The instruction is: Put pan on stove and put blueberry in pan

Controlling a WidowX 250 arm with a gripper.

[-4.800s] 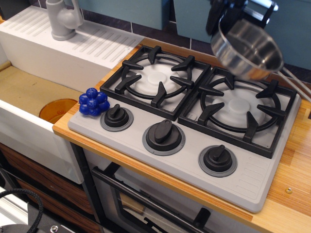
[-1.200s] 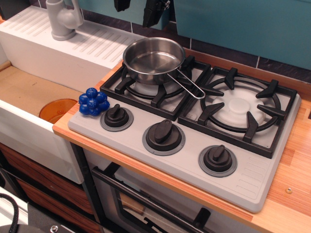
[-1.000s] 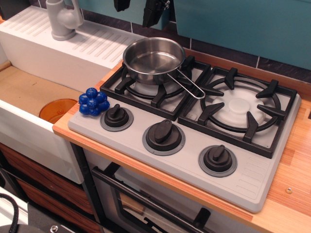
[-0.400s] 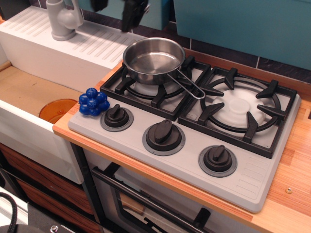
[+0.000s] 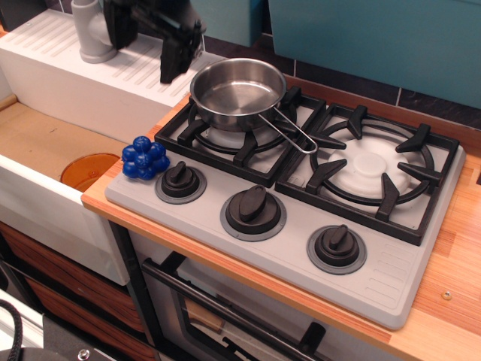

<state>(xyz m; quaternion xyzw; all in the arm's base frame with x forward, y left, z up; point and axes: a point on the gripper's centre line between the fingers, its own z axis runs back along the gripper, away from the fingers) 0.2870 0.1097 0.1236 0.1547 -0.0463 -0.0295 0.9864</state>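
Sitting on the stove (image 5: pixel 391 282), the pan (image 5: pixel 238 92) bears no readable writing; hand (image 5: pixel 146 47) spread, empty

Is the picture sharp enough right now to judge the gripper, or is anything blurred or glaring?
In the observation.image view, the gripper is motion-blurred at top left, its fingers smeared dark; the pan shows bright reflections but reads clearly; the blueberry and stove are sharp and evenly lit.

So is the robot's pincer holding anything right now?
No, nothing. The pincer is open and empty above the drainboard. The pan sits on the stove, the blueberry untouched.
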